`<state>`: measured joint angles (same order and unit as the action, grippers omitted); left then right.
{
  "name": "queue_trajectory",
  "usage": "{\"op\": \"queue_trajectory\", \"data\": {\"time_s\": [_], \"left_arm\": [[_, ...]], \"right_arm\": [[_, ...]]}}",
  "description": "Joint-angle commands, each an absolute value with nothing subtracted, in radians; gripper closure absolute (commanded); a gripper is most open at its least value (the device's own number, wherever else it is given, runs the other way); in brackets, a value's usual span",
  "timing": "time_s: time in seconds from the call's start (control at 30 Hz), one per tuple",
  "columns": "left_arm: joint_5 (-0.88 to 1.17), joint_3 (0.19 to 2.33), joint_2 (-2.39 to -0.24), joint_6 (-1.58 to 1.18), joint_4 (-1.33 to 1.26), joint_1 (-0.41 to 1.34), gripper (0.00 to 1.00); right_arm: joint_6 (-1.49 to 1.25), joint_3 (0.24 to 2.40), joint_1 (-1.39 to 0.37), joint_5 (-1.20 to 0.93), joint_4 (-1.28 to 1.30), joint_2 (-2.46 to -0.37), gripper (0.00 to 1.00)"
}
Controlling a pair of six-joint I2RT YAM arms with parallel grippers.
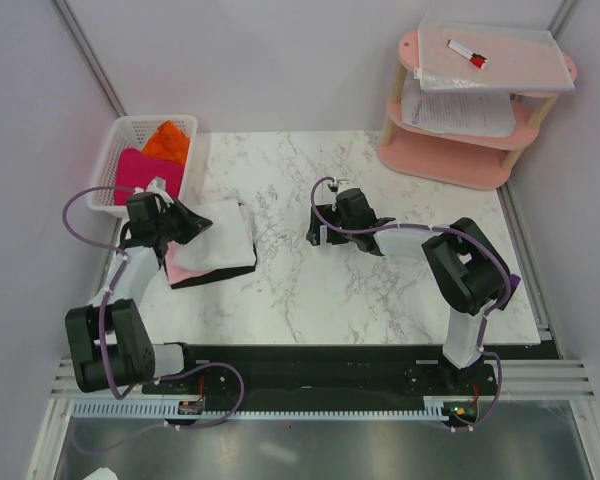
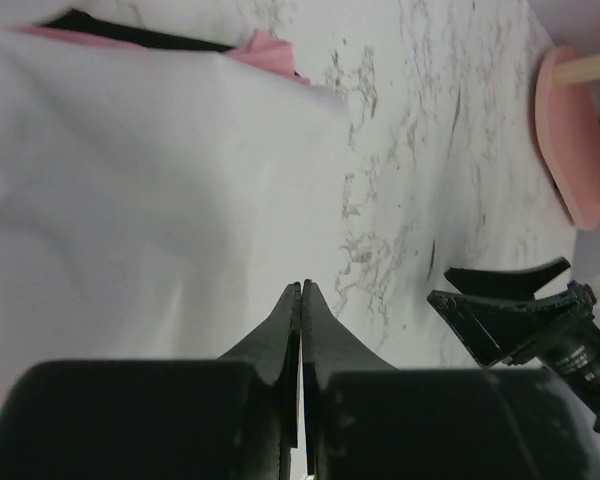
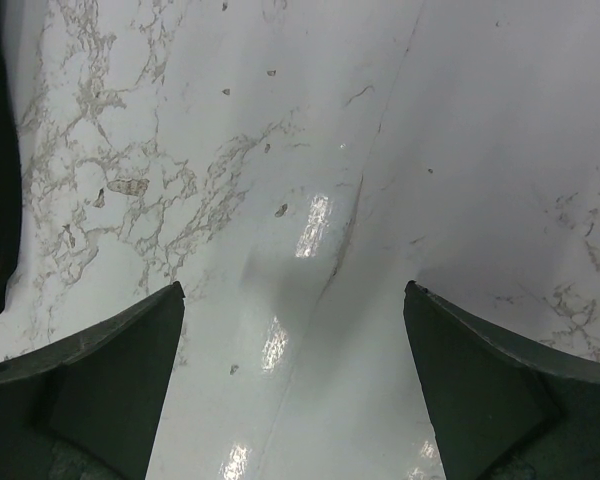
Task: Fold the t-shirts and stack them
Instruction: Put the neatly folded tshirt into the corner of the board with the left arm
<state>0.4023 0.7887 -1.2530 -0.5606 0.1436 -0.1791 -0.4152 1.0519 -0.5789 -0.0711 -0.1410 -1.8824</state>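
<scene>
My left fingers (image 2: 288,315) are clenched shut at the edge of the soft white cloth t-shirt (image 1: 225,235), which lies folded on a pale pink t-shirt (image 1: 183,268) at the left of the white marble-patterned desk (image 1: 380,280). My right fingers (image 3: 100,370) gape wide over the desk, grasping nothing.

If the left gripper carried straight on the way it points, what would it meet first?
The white t-shirt, most likely: the shut left gripper aims right at it. Whether the tips already touch the cloth is unclear.
</scene>
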Motion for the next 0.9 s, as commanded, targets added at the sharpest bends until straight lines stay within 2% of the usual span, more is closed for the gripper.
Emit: {"op": "queue_trajectory", "data": {"time_s": [0.0, 0.13, 0.3, 0.67, 0.87], "left_arm": [[0.664, 0.698, -1.371, -0.672, -0.133, -0.176, 0.98], [0.698, 0.654, -1.469, -0.739, -0.224, -0.178, 0.98], [0.632, 0.634, -1.506, -0.765, -0.184, -0.187, 0.98], [0.393, 0.578, -1.344, -0.697, 0.072, -0.245, 0.98], [0.340, 0.571, -1.295, -0.655, 0.085, -0.250, 0.98]], "right_arm": [[-0.422, 1.071, -0.584, -0.092, -0.130, -1.914, 0.02], [-0.420, 1.074, -0.584, -0.094, -0.129, -1.921, 0.02], [-0.413, 1.078, -0.584, -0.092, -0.121, -1.924, 0.02], [-0.410, 1.091, -0.584, -0.103, -0.114, -1.944, 0.02], [-0.416, 1.094, -0.584, -0.117, -0.120, -1.951, 0.02]]}}
